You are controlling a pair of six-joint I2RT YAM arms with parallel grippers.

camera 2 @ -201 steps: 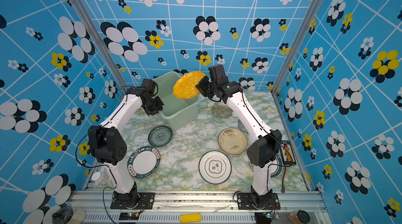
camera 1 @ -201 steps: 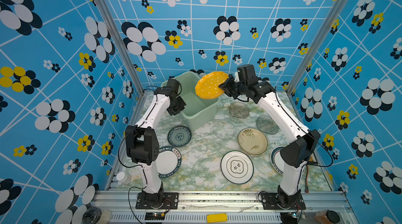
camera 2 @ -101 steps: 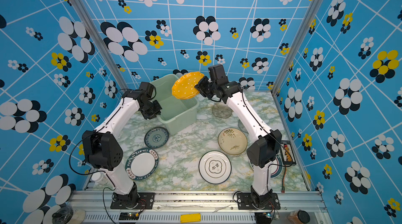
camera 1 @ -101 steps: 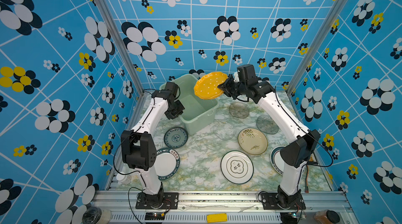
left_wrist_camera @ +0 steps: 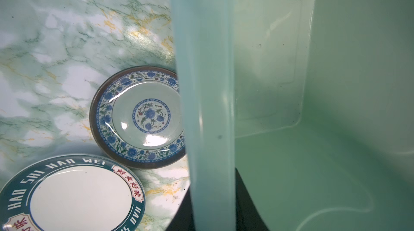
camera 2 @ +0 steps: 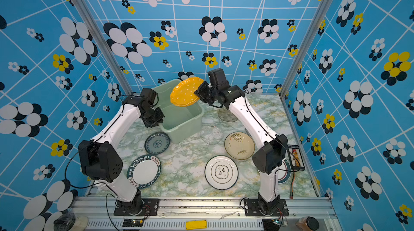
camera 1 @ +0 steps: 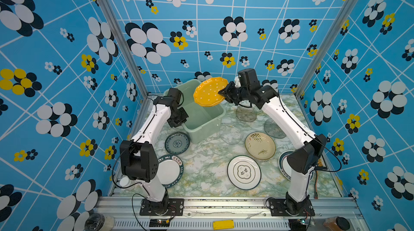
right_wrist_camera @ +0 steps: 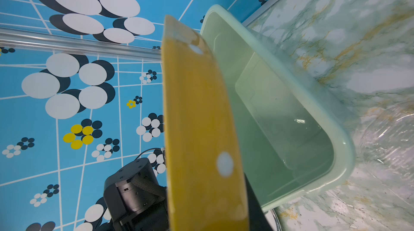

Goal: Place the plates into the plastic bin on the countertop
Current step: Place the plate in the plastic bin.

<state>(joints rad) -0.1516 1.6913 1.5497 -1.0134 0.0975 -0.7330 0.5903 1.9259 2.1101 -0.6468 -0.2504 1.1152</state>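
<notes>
**Yellow plate being held over bin**

The yellow scalloped white-dotted plate (camera 1: 209,92) is being gripped at its 3 o'clock edge by the right pincer (camera 1: 223,93), tilted, above the 1 o'clock side of the pale mint-green rectangular plastic bin (camera 1: 202,126). The bin, at 11 o'clock on the white green-veined marbled counter (camera 1: 208,169), is being clamped at its 8 o'clock rim by the left pincer (camera 1: 180,122).

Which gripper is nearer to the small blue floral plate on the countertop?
Left. The left gripper grips the plastic bin by its wall, beside the blue floral plate; the right gripper holds the yellow plate over the bin, farther away.
</notes>
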